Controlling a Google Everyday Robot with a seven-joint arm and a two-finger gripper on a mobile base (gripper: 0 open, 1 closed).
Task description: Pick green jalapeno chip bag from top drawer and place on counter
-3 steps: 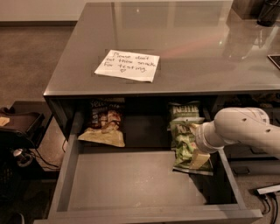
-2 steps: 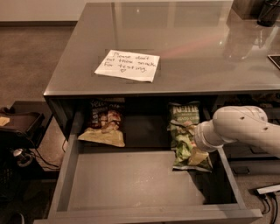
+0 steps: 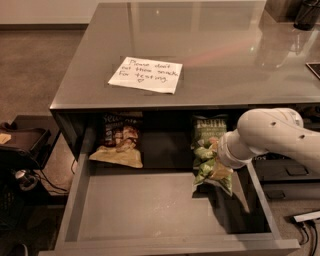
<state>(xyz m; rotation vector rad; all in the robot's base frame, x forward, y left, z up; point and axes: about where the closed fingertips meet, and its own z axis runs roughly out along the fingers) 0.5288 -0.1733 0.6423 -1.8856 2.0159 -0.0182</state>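
The top drawer [image 3: 150,210] stands pulled open below the counter [image 3: 200,45]. My gripper [image 3: 216,159] reaches in from the right at the end of the white arm [image 3: 270,132], at the drawer's right side. It is shut on the light-green jalapeno chip bag [image 3: 210,172], which is crumpled and tilted with its lower end over the drawer floor. The bag and the wrist hide most of the gripper. A second, darker green Kettle bag [image 3: 210,129] stands just behind it at the drawer's back.
A dark brown and cream chip bag [image 3: 119,142] lies at the drawer's back left. A white handwritten note [image 3: 146,74] lies on the counter. Dark objects [image 3: 300,12] stand at the counter's far right corner. A black cart [image 3: 22,150] and cables are on the floor at left.
The arm and gripper have shifted slightly left and up, and the light-green bag has moved a little with them. The other bags have not moved.
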